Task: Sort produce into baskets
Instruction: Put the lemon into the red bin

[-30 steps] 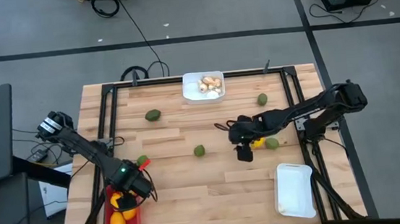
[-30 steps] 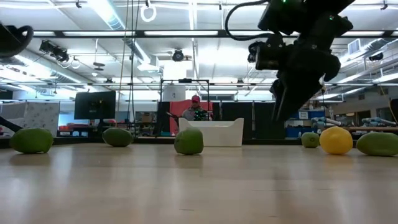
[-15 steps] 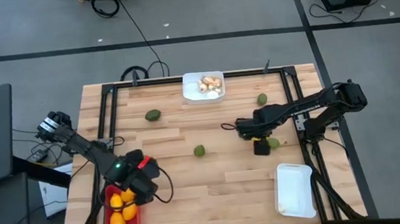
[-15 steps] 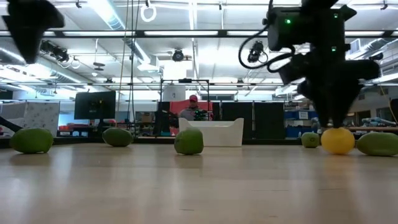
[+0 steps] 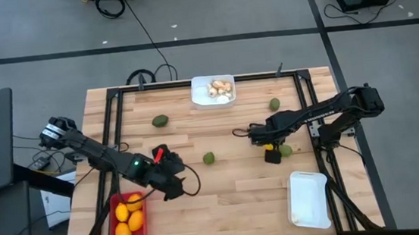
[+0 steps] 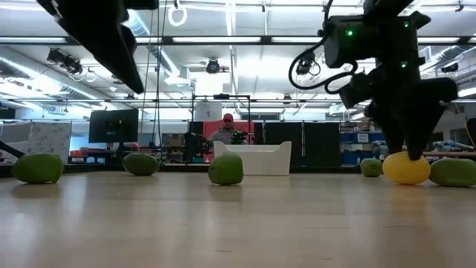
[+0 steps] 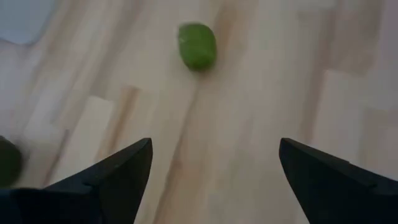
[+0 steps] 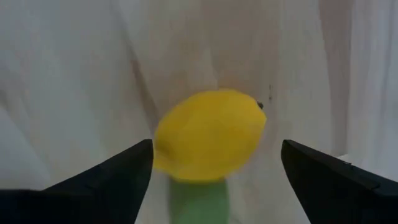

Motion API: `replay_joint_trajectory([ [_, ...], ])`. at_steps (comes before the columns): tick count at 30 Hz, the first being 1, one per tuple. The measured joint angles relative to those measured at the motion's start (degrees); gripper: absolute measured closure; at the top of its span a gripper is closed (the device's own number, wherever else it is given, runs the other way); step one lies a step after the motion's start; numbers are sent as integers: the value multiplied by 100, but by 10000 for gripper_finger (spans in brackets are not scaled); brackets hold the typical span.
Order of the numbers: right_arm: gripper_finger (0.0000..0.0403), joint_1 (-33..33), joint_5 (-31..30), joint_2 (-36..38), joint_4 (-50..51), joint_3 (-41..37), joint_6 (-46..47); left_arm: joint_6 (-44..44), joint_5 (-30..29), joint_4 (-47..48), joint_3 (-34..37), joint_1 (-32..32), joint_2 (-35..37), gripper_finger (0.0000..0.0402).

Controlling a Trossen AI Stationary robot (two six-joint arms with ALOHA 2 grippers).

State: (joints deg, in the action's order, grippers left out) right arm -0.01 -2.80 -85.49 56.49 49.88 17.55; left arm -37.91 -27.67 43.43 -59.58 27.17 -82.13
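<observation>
Overhead, the right pincer (image 5: pixel 273 154) hangs straight down over a yellow fruit (image 5: pixel 272 157) on the wooden bench (image 5: pixel 224 192), fingers spread wide on either side of it, not gripping. Its wrist view shows the fruit (image 8: pixel 209 134) centred between both dark fingers (image 8: pixel 118 180), a green fruit (image 8: pixel 198 200) just beside it. That arm reaches in from the bench's right edge, elbow bent. The left pincer (image 5: pixel 174 183) is also wide open and holds nothing, its arm stretched out from the left, past the red basket (image 5: pixel 115 234) with orange fruits (image 5: pixel 127 213). A green fruit (image 7: pixel 198 45) lies ahead of it. One white basket (image 5: pixel 309 199) sits at the near right; another (image 5: pixel 201 95) holds pale mushrooms (image 5: pixel 220 88).
</observation>
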Motion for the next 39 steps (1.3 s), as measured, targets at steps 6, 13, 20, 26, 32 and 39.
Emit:
replay_joint_trajectory([
  [6, 35, -175, -51, -11, -216, -309, 1481, 59, -165, -706, 326, -196, 0, 46],
  [13, 55, -175, 9, -9, -893, -656, 1264, 308, -185, -1342, 602, -218, 0, 46],
  [20, 121, -262, 0, -11, -1275, -725, 1182, 463, -270, -1603, 637, -256, 0, 46],
  [26, 202, -273, 19, -9, -1219, -701, 1135, 487, -397, -1775, 637, -279, 0, 46],
  [32, 202, -58, -278, -11, -2008, -420, 511, 493, -1185, -2604, 637, -318, 0, 46],
  [39, 192, 608, -1265, -11, -4819, -380, -1156, 811, -1340, -3896, 637, -646, 0, 46],
])
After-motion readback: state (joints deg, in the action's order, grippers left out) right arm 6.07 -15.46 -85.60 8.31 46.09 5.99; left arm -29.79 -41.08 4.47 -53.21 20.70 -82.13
